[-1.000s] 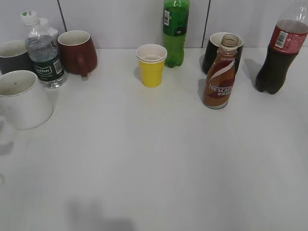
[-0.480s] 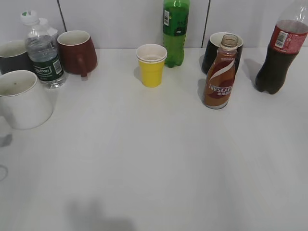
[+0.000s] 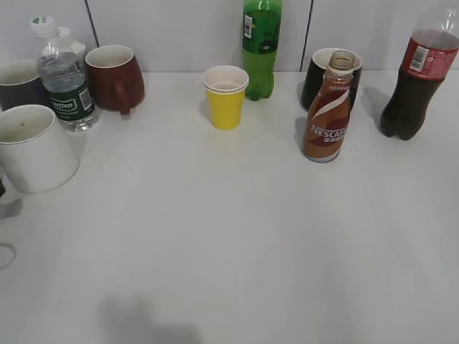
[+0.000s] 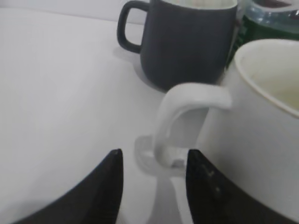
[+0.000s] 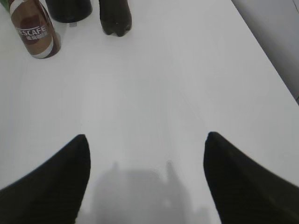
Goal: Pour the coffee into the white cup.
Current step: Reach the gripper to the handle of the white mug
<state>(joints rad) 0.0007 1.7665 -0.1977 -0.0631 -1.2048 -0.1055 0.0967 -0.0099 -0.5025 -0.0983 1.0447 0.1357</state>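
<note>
While my left gripper (image 4: pixel 152 186) sits low on the table with its jaws apart, lined up on the handle of the white cup (image 3: pixel 32 147), my right gripper (image 5: pixel 145 172) hangs wide open over bare tabletop, well short of the coffee (image 3: pixel 328 107). The cup stands at the left edge of the table, just in front of a dark grey mug (image 4: pixel 189 42) and beside a water bottle (image 3: pixel 64 75). The coffee bottle stands uncapped and upright toward the right, just in front of a black mug (image 3: pixel 319 75), with a cola bottle (image 3: pixel 416 79) off to its right. I judge the cup heavy, rigid and glossy, so the handle loop is my hold. The bottle looks light and smooth-labelled; I'd grip its narrow waist, gently, since it is open and could spill.
</note>
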